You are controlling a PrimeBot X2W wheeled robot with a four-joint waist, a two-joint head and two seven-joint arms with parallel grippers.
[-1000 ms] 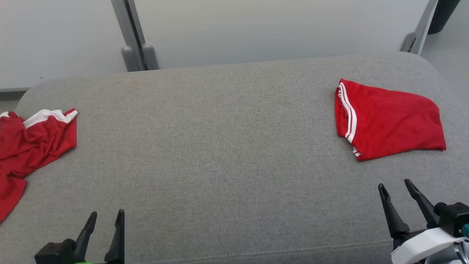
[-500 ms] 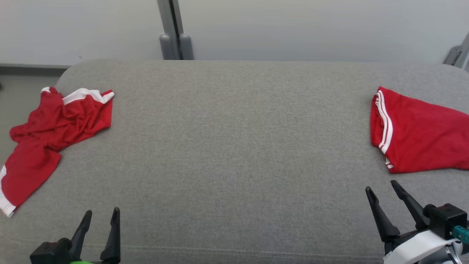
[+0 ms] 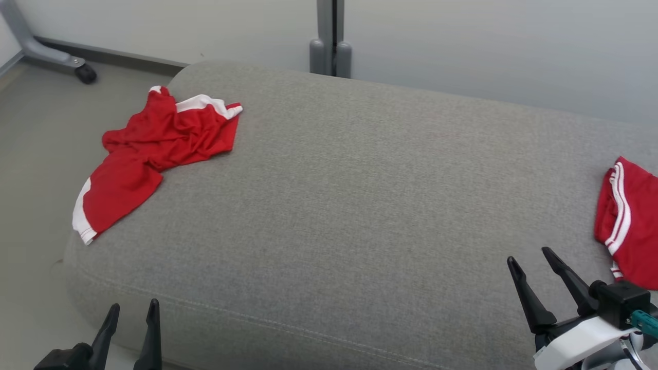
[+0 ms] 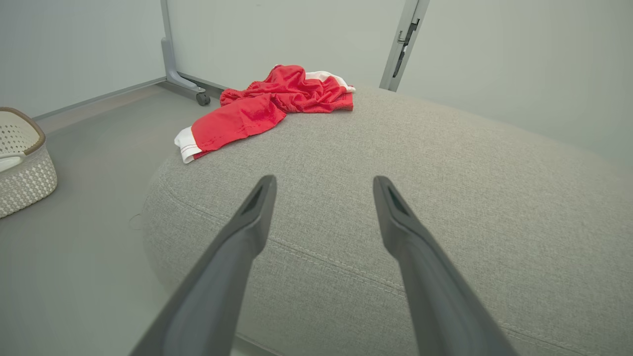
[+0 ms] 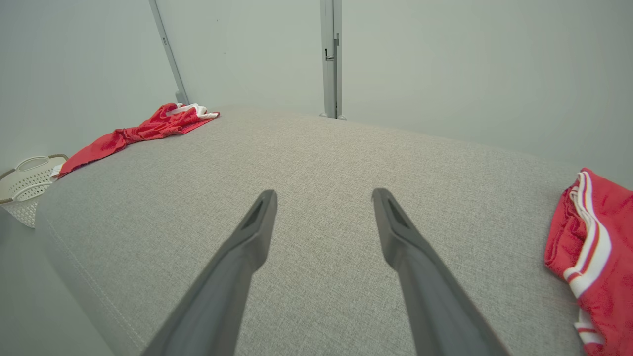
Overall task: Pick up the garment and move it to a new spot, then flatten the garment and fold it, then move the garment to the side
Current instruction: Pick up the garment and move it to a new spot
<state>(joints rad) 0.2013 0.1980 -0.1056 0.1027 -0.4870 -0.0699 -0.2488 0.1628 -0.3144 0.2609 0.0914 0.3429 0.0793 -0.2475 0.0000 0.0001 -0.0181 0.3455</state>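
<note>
Crumpled red garment [image 3: 154,149], likely soft, light and slippery, lies at the far left corner of the grey cushion [image 3: 360,205], one white-hemmed end drooping over the edge; your left pincer [image 3: 133,304] and right pincer [image 3: 528,255] stand open and empty, so pinch a bunched fold.

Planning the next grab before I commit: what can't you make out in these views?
- The folded garment: its right part is cut off by the right edge in the head and right wrist views.
- The crumpled garment: its own bunched folds hide its shape and underside in every view.
- The basket: cut off by the left edge of the left wrist view, and its wall hides the inside. In the right wrist view the cushion covers part of it.
</note>
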